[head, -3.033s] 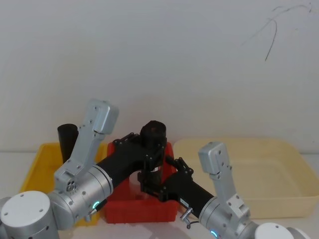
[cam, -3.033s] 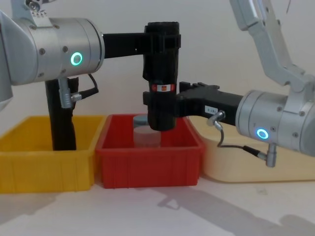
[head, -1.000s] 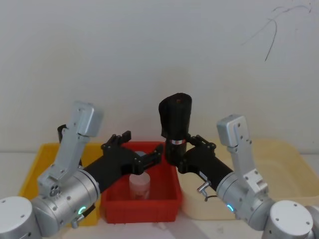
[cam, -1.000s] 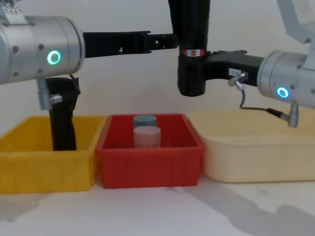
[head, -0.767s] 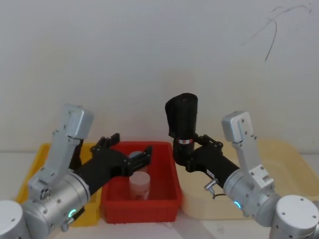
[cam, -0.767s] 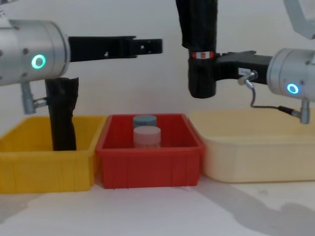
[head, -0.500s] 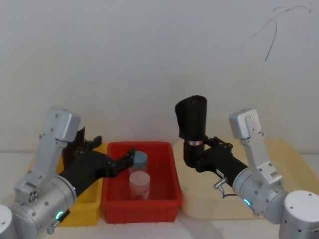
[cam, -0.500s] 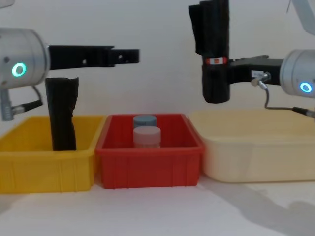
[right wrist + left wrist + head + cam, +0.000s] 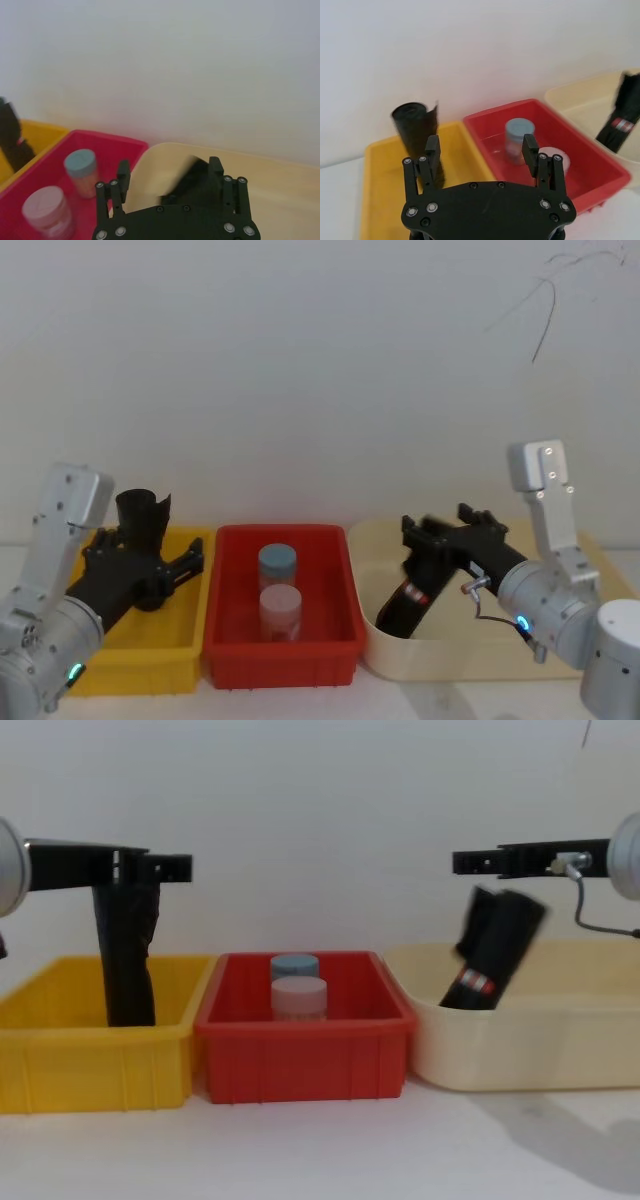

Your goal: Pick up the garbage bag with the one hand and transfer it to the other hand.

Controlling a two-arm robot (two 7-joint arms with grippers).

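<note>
the long black red-banded garbage-bag roll leans tilted in the cream plastic tub. the right gripper sits just above it, jaws wide and empty. the left gripper has jaws wide too.

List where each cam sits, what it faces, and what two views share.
Head: up top, looking forward and down at the red bin; shows left gripper, right gripper.
Chest: lower, looking level across the table; both grippers reach in from the sides.
Left wrist: behind the open left gripper, facing yellow bin and red bin.
Right wrist: behind the open right gripper, facing the cream tub.
Shared: head and chest both show the bag leaning in the tub.
</note>
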